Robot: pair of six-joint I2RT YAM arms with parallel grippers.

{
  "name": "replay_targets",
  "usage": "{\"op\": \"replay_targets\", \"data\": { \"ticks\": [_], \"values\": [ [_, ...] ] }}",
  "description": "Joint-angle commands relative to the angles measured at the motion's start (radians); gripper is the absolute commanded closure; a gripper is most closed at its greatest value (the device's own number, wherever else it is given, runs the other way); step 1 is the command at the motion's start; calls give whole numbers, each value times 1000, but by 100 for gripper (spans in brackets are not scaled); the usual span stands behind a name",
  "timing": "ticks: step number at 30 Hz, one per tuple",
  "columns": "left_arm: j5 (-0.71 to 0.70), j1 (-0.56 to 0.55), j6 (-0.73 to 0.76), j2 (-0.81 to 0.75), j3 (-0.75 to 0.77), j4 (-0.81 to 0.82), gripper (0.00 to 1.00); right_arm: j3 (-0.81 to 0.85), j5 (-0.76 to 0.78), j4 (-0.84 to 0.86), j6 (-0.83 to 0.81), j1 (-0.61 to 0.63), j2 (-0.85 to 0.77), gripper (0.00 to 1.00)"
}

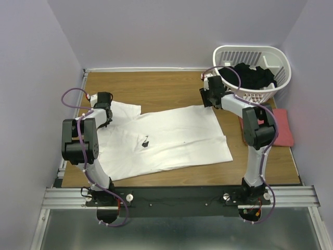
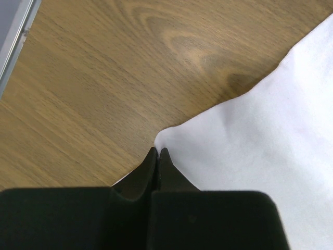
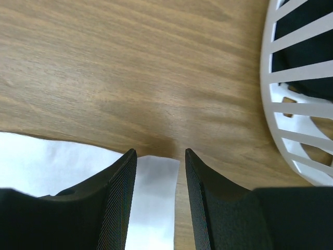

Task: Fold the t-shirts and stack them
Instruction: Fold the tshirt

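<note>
A large white t-shirt (image 1: pixel 171 138) lies spread flat across the middle of the desk (image 1: pixel 156 86). The left pincer (image 2: pixel 157 150) is closed on its far-left sleeve edge, while the right pincer (image 3: pixel 160 152) stands open astride its far-right corner. A salmon-red t-shirt (image 1: pixel 284 127) lies beside the basket (image 1: pixel 255 95).

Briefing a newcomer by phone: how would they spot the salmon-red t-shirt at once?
Find the white slatted plastic basket in the wooden table's far right corner. Just nearer than it, along the right edge, lies the salmon-red t-shirt. It alone is red; the large white t-shirt is spread mid-table.
</note>
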Motion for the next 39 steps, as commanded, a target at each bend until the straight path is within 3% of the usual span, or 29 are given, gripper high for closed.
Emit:
{"op": "replay_targets", "data": {
  "ticks": [1,34,36,39],
  "values": [
    [-21,13,-17,18,-32,-78,100,32,-28,-48,-33,-3,56,51],
    [-1,7,-11,5,-29,-69,100,-8,-53,-104,76,-22,48,51],
    [-3,4,-11,8,-27,-71,100,-16,-54,-104,84,-22,53,54],
    [-4,2,-12,10,-26,-71,100,-25,-57,-104,88,-22,53,70]
  ]
}}
